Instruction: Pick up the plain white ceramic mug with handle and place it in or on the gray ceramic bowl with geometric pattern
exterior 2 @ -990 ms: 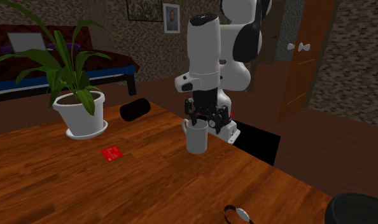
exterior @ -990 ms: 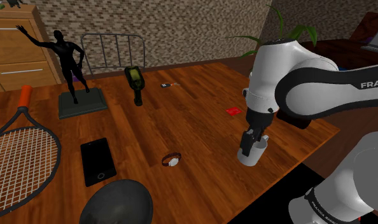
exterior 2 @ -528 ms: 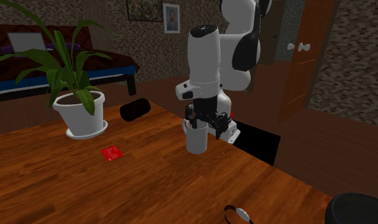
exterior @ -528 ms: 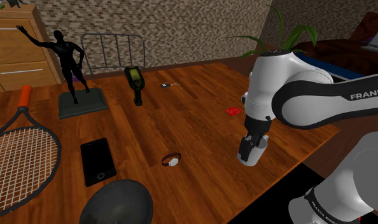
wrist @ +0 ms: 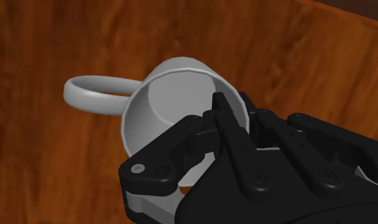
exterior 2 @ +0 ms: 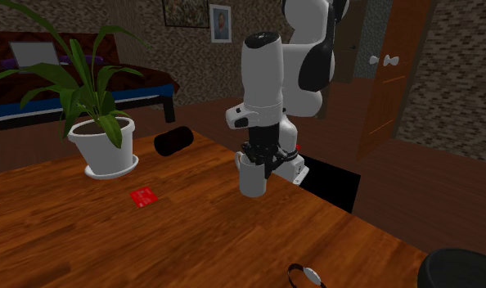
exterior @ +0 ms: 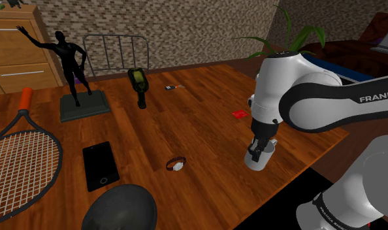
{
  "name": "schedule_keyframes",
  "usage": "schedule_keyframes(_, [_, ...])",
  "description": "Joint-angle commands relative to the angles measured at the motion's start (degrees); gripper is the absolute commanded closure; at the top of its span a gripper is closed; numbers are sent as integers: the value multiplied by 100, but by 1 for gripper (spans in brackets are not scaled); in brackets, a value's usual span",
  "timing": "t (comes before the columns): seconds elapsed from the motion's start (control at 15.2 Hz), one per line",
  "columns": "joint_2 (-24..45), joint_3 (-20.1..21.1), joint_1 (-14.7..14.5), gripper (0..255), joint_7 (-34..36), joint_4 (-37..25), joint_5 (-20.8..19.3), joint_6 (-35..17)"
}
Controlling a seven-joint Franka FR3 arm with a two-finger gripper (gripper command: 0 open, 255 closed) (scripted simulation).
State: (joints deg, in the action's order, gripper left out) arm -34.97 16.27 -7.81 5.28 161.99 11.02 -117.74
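A plain white mug (exterior: pixel 257 160) with a loop handle stands upright near the table edge at the shoulder view's right. My black gripper (exterior: pixel 258 149) comes down from above, shut on the mug's rim. In the second exterior view the gripper (exterior 2: pixel 258 160) sits on top of the mug (exterior 2: pixel 251 180). In the wrist view the gripper (wrist: pixel 210 121) clasps the wall of the mug (wrist: pixel 157 105), opposite the handle. The dark grey bowl (exterior: pixel 119 209) rests at the shoulder view's lower left, far from the mug; the bowl (exterior 2: pixel 465 268) also shows in the second exterior view's lower right corner.
On the wooden table (exterior: pixel 199 111) lie a wristwatch (exterior: pixel 176 164), a black phone (exterior: pixel 100 165), a tennis racket (exterior: pixel 16 157), a red card (exterior: pixel 238 114) and a dark bottle (exterior: pixel 140 85). A black figurine (exterior: pixel 72 65) and a potted plant (exterior 2: pixel 102 139) stand further off.
The hand sank a little onto the mug, then the fingers went from open to shut on its rim. The mug has not moved.
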Motion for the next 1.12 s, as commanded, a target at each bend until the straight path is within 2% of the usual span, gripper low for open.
schedule_keyframes(0.0, [0, 0, 0, 255, 0, 0, 0, 0])
schedule_keyframes(0.33, [1, 0, 0, 255, 0, 1, 0, -2])
schedule_keyframes(1.06, [-498, -163, 16, 255, -1, -574, -113, 1068])
